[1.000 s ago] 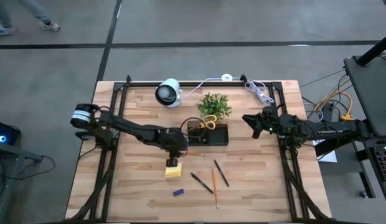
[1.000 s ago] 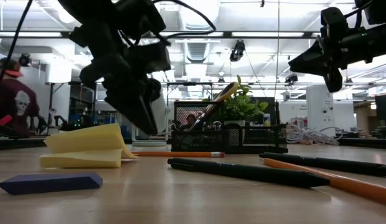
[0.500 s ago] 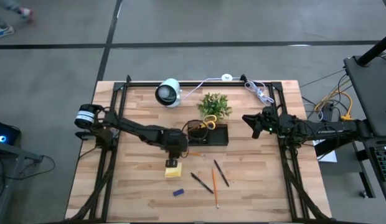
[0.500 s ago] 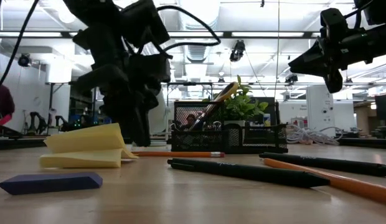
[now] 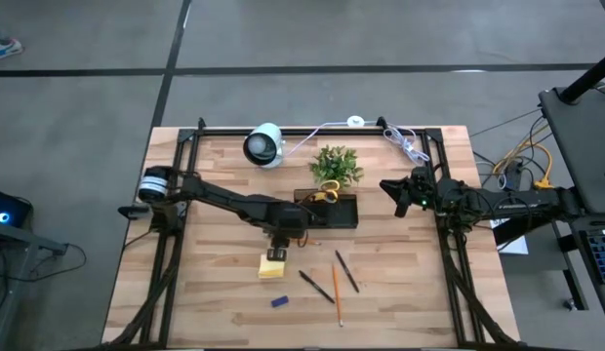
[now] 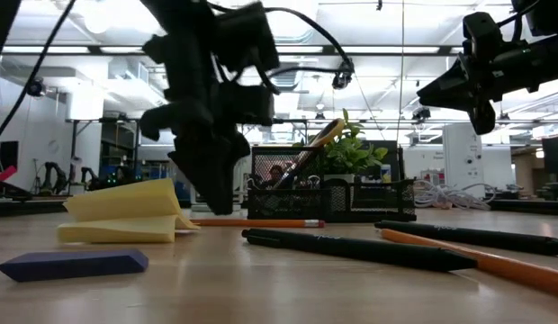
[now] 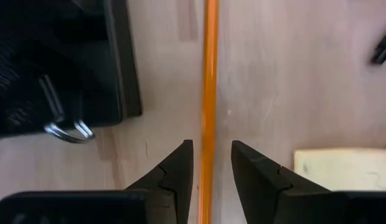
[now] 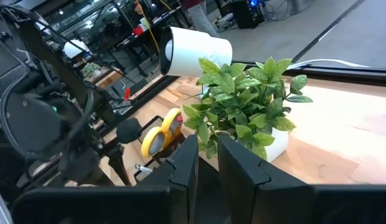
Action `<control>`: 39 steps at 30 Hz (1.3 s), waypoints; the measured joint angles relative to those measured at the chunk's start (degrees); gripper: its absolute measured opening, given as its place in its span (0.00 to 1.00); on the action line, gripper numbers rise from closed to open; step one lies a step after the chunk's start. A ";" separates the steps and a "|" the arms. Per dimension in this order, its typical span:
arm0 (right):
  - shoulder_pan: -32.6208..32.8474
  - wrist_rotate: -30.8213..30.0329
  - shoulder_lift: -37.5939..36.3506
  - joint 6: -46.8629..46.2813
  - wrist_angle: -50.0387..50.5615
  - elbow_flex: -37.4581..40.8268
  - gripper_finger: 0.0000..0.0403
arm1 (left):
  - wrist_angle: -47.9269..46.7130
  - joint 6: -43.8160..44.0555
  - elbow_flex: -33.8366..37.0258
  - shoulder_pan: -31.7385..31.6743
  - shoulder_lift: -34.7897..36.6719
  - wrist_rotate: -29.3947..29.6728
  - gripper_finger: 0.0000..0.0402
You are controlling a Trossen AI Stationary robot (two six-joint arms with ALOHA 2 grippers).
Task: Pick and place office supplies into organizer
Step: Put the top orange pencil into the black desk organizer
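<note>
Wood table (image 5: 215, 292) | thin orange pencil (image 7: 209, 93) | left jaws astride

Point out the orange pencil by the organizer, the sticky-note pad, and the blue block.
orange pencil (image 7: 210, 93), left wrist view, mid shaft.
sticky-note pad (image 5: 273, 264), high view, top face.
blue block (image 6: 72, 264), low view, front side.

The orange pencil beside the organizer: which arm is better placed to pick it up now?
The left. Its left gripper is open right over the orange pencil, one finger on each side, next to the organizer. The right gripper hangs in the air at the table's right side, far from the pencil.
</note>
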State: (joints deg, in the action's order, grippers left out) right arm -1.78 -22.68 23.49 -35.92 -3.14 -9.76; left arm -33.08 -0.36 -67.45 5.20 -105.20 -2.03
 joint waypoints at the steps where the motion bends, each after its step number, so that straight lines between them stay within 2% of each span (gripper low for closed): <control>1: 0.00 0.00 -0.02 -0.10 0.00 0.00 0.13 | -1.35 -0.15 -0.97 -0.01 -0.73 0.00 0.23; 8: 0.00 0.00 -0.02 -0.11 -0.02 0.00 0.13 | -1.92 -1.70 -3.41 -0.01 -3.38 0.01 0.23; 27: 0.00 0.02 -0.02 -0.11 -0.02 0.00 0.13 | -4.26 -3.41 -3.11 -0.29 -3.89 -0.69 0.23; 31: 0.00 0.02 -0.02 -0.11 -0.02 0.00 0.13 | -4.59 -3.41 -3.24 -0.37 -5.40 -1.04 0.18; 39: 0.00 0.02 -0.02 -0.11 -0.04 0.00 0.13 | -5.00 -3.32 -3.24 -0.38 -6.39 -1.66 0.03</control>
State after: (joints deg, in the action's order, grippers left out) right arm -1.78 -22.65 23.46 -36.03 -3.18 -9.76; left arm -38.09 -3.67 -70.70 4.82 -111.59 -3.69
